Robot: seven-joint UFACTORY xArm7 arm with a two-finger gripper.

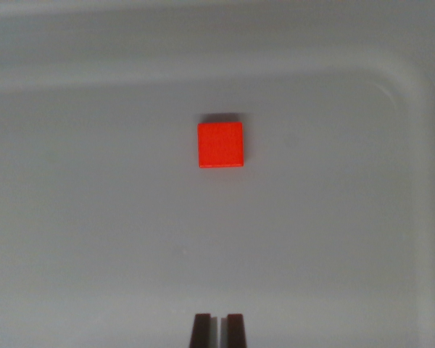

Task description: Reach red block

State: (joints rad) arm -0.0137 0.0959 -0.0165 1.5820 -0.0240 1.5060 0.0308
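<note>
Our jaws [218, 330] show only as two dark tips at the bottom of the wrist view, nearly together with a thin gap and nothing between them. The block [220, 145] lies flat on the pale counter [94, 239], well apart from the tips and in from the raised rim that curves round its far right corner. We judge the reach unfinished; next we must advance straight toward the block. No room is visible.

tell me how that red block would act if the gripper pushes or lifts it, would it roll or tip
The red block looks square and flat-sided, lying flat on the pale tray, so it would probably slide, not roll. It seems rigid and small, likely light. The gripper fingertips sit close together, well short of it.
</note>
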